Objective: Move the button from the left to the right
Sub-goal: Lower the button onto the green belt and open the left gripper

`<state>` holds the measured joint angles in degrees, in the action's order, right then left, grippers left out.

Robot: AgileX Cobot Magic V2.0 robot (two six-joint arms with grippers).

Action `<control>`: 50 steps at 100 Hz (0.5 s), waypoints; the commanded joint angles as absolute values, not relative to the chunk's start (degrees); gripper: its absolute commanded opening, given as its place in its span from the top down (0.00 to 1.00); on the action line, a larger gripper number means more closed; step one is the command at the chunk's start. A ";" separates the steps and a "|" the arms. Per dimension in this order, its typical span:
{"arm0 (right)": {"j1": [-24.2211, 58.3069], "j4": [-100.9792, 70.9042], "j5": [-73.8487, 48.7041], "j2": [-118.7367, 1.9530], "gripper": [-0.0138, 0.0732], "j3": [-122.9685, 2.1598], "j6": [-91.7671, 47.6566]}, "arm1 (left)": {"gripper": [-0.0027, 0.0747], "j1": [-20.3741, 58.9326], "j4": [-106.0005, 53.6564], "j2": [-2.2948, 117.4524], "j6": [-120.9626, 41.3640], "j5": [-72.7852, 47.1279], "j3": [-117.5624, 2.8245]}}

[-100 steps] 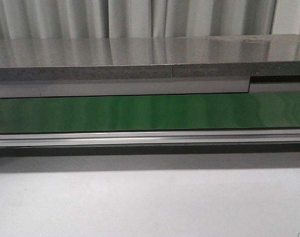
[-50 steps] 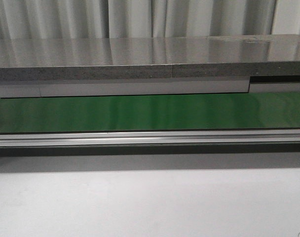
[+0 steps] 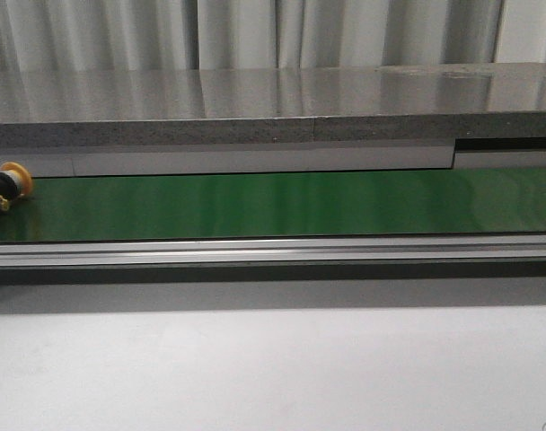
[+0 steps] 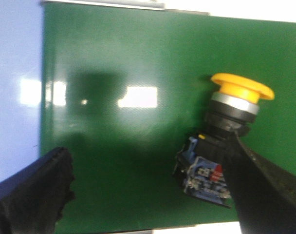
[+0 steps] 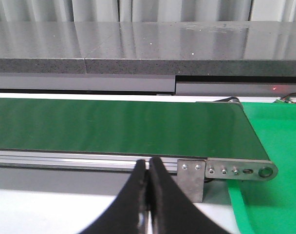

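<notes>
Button (image 4: 221, 146) detail shows only from left wrist; front (image 3: 5, 184) crops it.

The front camera looked forward over the pale table (image 3: 273, 377) at the green conveyor belt (image 3: 282, 205) running left to right, with a grey counter (image 3: 255, 112) beyond. The left wrist camera hung close above the same belt (image 4: 123, 146), looking straight down. The right wrist camera sat low on the near side, facing the belt's right end (image 5: 138, 129) and the same counter (image 5: 138, 48)
</notes>
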<state>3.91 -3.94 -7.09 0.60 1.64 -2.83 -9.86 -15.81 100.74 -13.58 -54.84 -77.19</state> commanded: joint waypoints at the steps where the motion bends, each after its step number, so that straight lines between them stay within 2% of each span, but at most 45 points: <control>1: 3.83 -3.70 -2.15 1.74 0.92 0.77 -3.15 | 0.19 -9.51 -22.26 96.95 -17.65 -54.36 -78.84; 25: 3.83 -3.70 -2.15 1.74 0.92 0.77 -3.15 | 0.19 -9.51 -24.72 90.24 -18.60 -53.08 -78.09; 50: 3.83 -3.70 -2.15 1.74 0.92 0.77 -3.15 | 0.19 -9.51 -24.72 75.79 -21.03 -42.27 -68.91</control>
<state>3.91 -3.94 -7.09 0.60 1.64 -2.83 -9.77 -22.79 82.96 -20.00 -49.26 -71.06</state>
